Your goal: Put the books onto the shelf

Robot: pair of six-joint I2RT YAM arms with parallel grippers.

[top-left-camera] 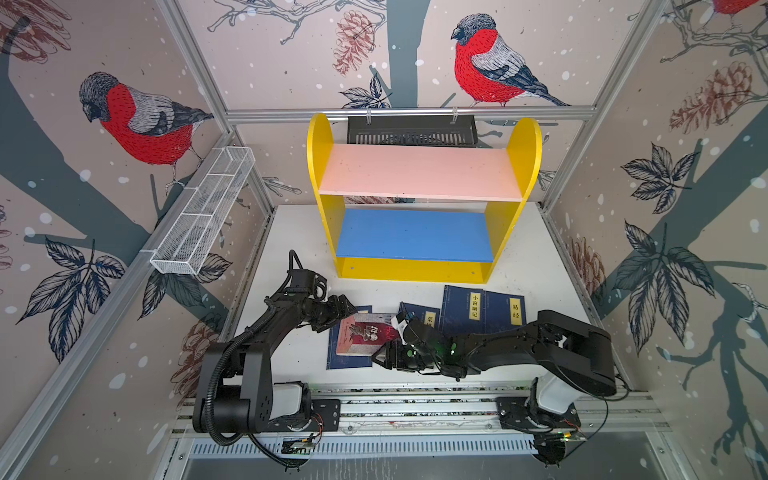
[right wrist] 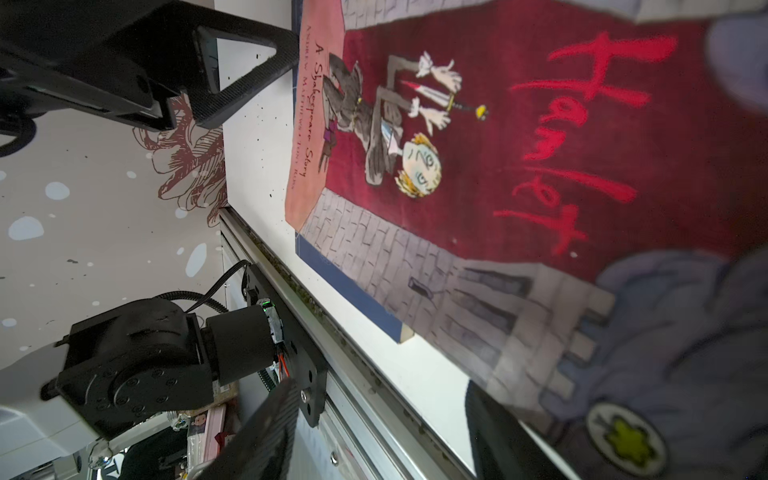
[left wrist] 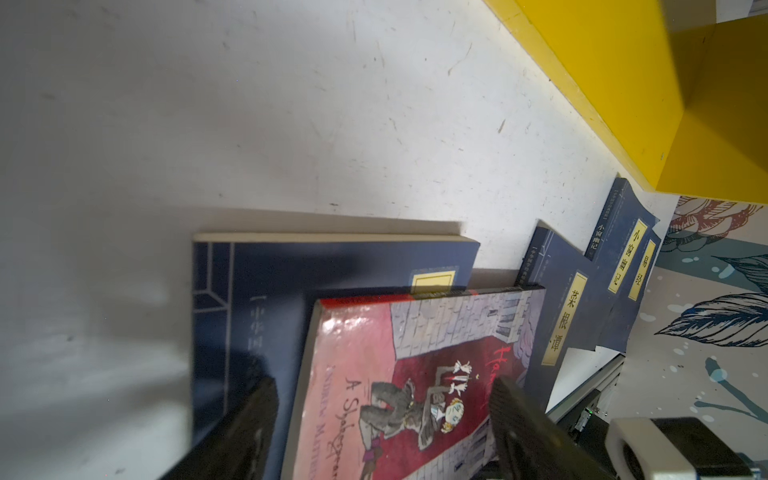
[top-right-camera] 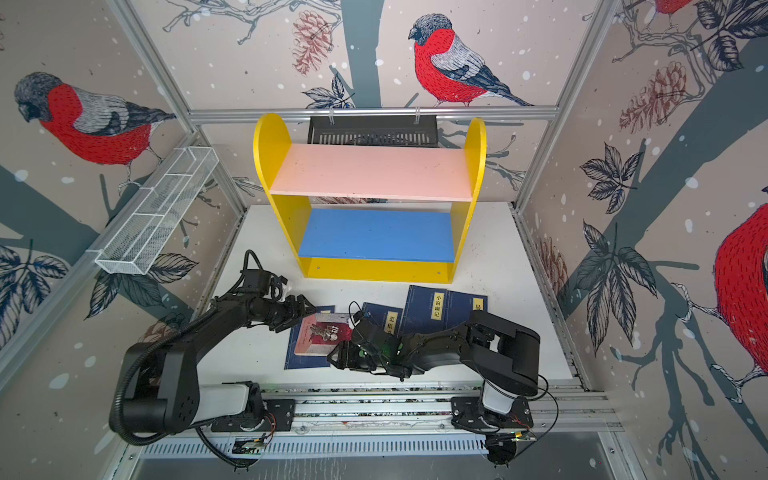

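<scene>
All five books lie flat, covers up, on the white desk (top-left-camera: 291, 357), just in front of the shelf (top-left-camera: 321, 166). The grey-and-red Hamlet book (top-left-camera: 359, 336) rests on the bottom navy book (top-left-camera: 347, 362). Its long axis runs from left to right, and it sticks out past the navy book's right edge.

To its right you have the second navy book (top-left-camera: 422, 316), partly under your right arm, then the third navy book (top-left-camera: 461, 309) and the fourth navy book (top-left-camera: 509, 311), overlapping side by side. Their long axes run near to far, with the yellow title labels along them.

Your left claw (top-left-camera: 345, 318) is spread wide and grips nothing. In the left wrist view one finger (left wrist: 249, 419) is over the bottom navy book and the other over the Hamlet cover.

Your right claw (top-left-camera: 382, 353) sits at the Hamlet book's near right corner, fingers apart, with only desk and rail between them. I cannot tell whether a finger touches the book.

The desk is scuffed and speckled. The shelf stands at its back, pink board above blue. A black slotted tray (top-left-camera: 411, 131) hangs behind it and a white mesh basket (top-left-camera: 203, 216) is on the left wall. Wallpaper (top-left-camera: 145, 120) of red-breasted birds, pine cones and leaves covers the walls inside an aluminium frame.
</scene>
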